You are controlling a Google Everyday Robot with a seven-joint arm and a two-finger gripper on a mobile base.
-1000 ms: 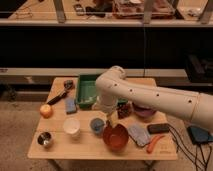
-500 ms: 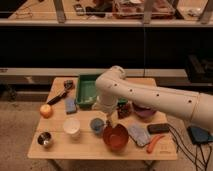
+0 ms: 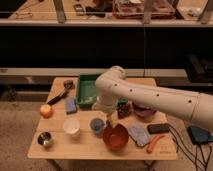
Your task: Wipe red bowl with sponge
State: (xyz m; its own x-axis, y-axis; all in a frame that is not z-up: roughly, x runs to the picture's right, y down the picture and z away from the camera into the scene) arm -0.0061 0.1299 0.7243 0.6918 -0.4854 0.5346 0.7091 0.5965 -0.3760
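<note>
one hand (image 3: 114, 120) well above red bowl (image 3: 116, 138) rim | grip: cannot tell | sponge (image 3: 70, 105) seemingly well apart

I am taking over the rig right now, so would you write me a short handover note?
The gripper is well above the table, just behind the red bowl.
The sponge lies on the table's left part, beside the green tray, apart from the gripper.
Done: nothing visible; the sponge is not yet picked up.
Left: fetch the sponge, wipe the red bowl.
</note>
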